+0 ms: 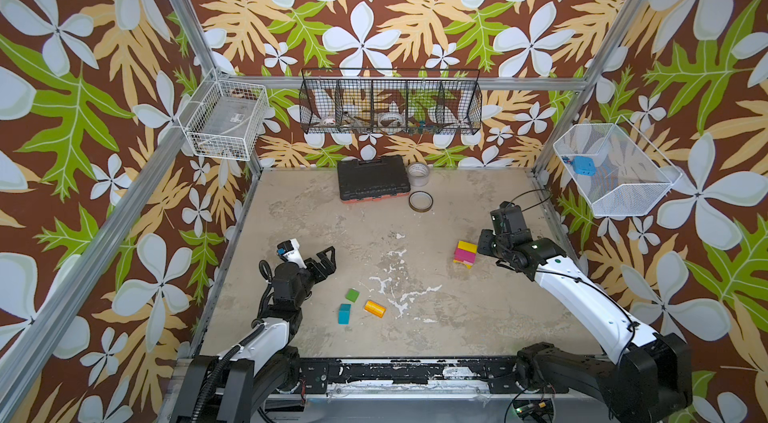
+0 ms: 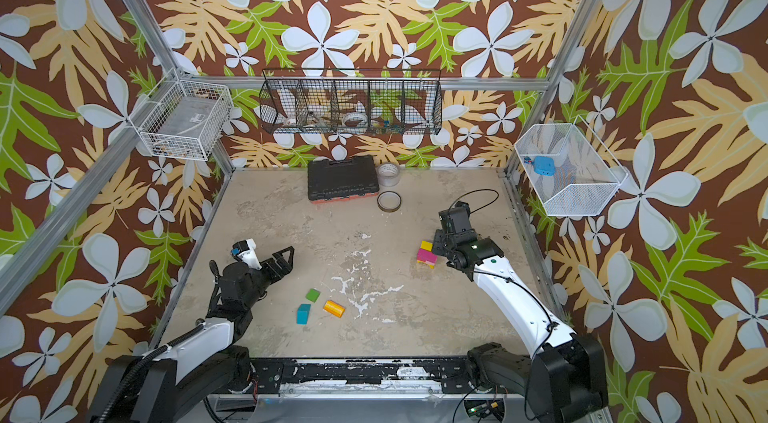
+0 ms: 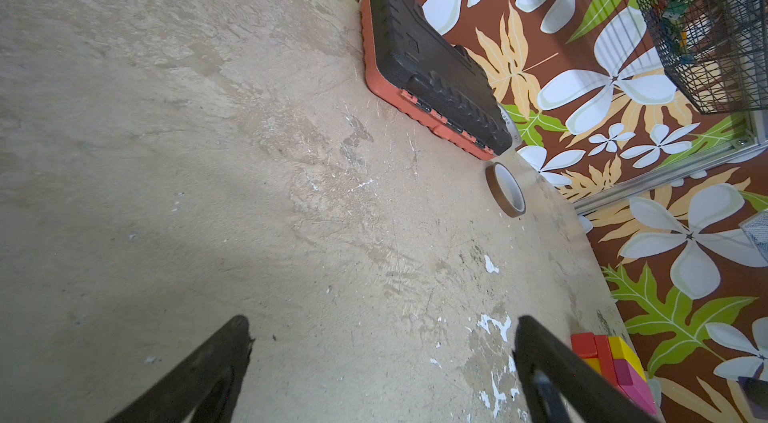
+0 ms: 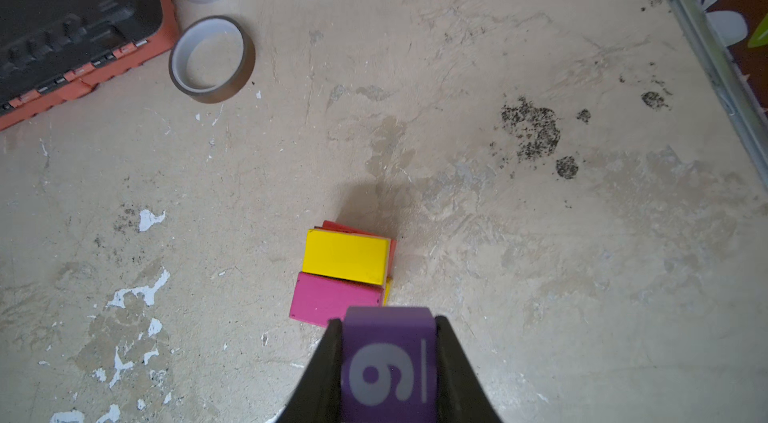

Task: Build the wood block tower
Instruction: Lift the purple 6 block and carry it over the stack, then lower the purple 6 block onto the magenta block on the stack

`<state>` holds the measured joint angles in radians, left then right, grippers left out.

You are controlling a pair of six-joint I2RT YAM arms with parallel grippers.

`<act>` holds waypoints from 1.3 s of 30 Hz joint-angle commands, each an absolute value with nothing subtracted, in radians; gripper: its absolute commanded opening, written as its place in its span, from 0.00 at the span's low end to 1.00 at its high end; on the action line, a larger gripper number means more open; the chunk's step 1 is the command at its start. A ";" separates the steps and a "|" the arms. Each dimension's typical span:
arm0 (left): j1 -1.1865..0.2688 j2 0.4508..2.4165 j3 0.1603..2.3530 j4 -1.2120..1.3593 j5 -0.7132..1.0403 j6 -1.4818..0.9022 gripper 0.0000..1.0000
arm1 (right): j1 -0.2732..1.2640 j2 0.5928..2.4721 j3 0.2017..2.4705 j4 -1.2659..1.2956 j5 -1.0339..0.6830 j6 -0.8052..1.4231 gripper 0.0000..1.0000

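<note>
I find my right claw [image 4: 387, 322] clamped on the purple cube [image 4: 386, 375], close by the tower [image 4: 345, 263] at the right of the table [image 1: 374, 213]. Left claw [image 1: 330, 261] stands wide, empty, near three loose blocks [image 1: 352, 295].

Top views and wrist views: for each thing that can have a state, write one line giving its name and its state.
Left gripper, open, empty.
Right gripper, shut on cube.
Tower, standing.
Green block, loose, unstacked.
Teal block, loose, unstacked.
Orange block, loose, unstacked.
Case, closed.
Brown tape, lying flat.
</note>
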<state>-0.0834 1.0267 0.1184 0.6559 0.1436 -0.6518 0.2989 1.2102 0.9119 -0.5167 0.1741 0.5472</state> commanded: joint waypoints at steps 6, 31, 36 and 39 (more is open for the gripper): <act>-0.083 1.025 0.124 0.691 0.152 -0.644 1.00 | 0.297 1.242 0.908 -0.498 0.151 0.588 0.00; -0.083 1.026 0.123 0.693 0.153 -0.645 1.00 | 0.314 1.349 0.853 -0.365 0.102 0.693 0.12; -0.083 1.026 0.124 0.693 0.153 -0.644 1.00 | 0.323 1.380 0.869 -0.362 0.107 0.695 0.16; -0.083 1.025 0.124 0.693 0.154 -0.644 1.00 | 0.325 1.392 0.873 -0.357 0.112 0.698 0.22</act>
